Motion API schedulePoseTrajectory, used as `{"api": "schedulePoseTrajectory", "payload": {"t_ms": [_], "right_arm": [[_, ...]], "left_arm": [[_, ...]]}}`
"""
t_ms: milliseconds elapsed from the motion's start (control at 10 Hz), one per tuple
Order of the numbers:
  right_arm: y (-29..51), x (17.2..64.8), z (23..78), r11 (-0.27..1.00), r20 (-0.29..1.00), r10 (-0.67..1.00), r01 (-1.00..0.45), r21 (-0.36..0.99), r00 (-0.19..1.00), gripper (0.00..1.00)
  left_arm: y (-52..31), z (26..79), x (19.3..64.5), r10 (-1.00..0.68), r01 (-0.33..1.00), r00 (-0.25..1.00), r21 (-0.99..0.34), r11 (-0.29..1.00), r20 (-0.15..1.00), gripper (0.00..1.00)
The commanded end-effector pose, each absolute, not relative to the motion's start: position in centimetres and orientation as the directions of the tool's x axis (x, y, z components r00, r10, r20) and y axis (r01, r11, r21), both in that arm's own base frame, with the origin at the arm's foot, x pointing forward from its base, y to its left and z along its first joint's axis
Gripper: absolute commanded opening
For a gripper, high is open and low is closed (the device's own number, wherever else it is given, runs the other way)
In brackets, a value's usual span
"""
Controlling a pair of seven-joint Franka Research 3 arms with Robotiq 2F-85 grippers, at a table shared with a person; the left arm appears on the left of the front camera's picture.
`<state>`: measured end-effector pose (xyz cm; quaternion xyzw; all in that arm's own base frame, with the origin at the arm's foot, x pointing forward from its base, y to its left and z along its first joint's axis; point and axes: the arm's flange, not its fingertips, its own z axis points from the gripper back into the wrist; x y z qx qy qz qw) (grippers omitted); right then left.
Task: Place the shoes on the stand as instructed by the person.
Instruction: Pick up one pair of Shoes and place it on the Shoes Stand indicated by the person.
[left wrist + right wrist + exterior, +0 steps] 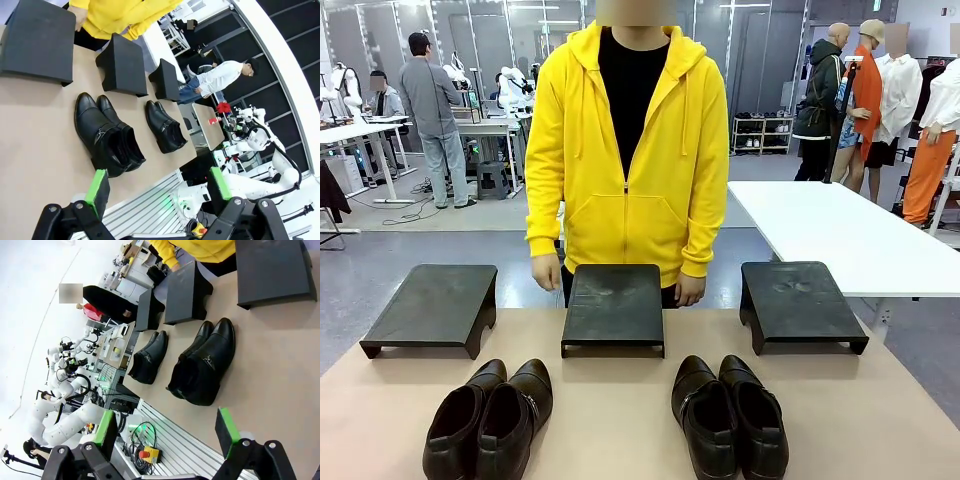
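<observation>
Black glossy shoes, small metal buckles, three dark stands

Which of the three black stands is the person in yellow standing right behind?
The middle stand: the person stands directly behind it, while the left stand and right stand sit off to either side.

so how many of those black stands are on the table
3, in a row along the far side of the table: left stand, middle stand just in front of the person, right stand. None looks hidden.
</observation>
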<state>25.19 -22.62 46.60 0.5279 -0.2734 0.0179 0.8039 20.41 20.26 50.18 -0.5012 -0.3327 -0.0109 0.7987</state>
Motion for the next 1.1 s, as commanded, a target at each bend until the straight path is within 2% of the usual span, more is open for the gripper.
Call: {"api": "schedulePoseTrajectory", "payload": {"t_ms": [0,1000], "right_arm": [[-22.72,25.16,46.73,0.438,0.468,-0.255,-0.331,0.836,0.846,1.00],[-22.72,25.16,46.73,0.438,0.468,-0.255,-0.331,0.836,0.846,1.00]], "left_arm": [[20.34,50.19,20.32,0.306,0.377,0.771,-0.787,0.488,0.558,1.00],[20.34,50.19,20.32,0.306,0.377,0.771,-0.787,0.488,0.558,1.00]]}}
